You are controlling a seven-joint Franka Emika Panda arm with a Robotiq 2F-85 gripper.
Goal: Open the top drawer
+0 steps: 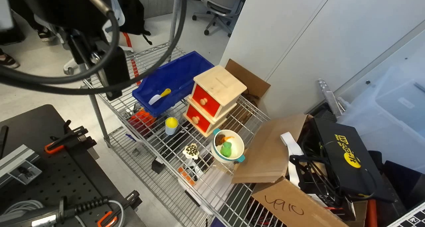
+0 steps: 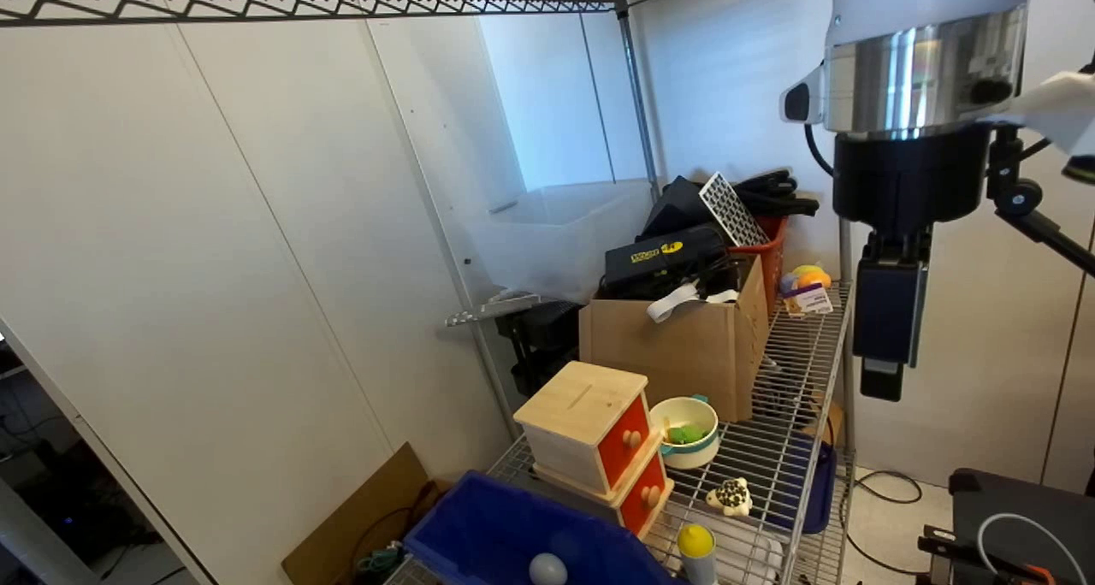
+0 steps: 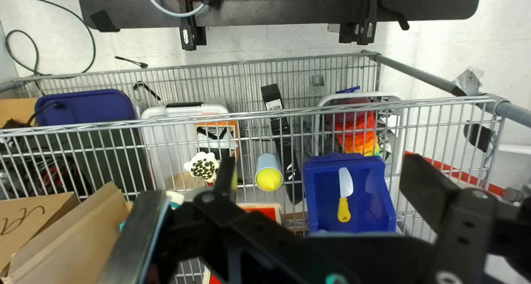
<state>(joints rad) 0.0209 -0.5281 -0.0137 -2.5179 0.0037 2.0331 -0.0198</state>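
The top drawer (image 1: 211,107) is the upper red front with a round wooden knob in a light-wood cabinet (image 1: 220,82). The drawer appears shut, and its front also shows in an exterior view (image 2: 616,455). The lower red drawer (image 1: 202,123) sits beneath it and also looks shut. In the wrist view, the cabinet is mostly hidden behind the gripper, and only bits of red front (image 3: 267,212) and wood edge show. My gripper (image 3: 325,183) is open and empty, with fingers wide apart. It hangs high above the shelf, well away from the cabinet, in both exterior views (image 1: 113,93) (image 2: 883,380).
The blue bin (image 1: 186,67) holding a toy knife (image 1: 161,96) stands beside the cabinet. A yellow-topped cup (image 1: 171,125), a spotted toy (image 1: 191,151) and a bowl (image 1: 216,150) stand near the cabinet's front on the wire shelf (image 3: 307,109). A cardboard box (image 2: 676,341) is beyond the bowl.
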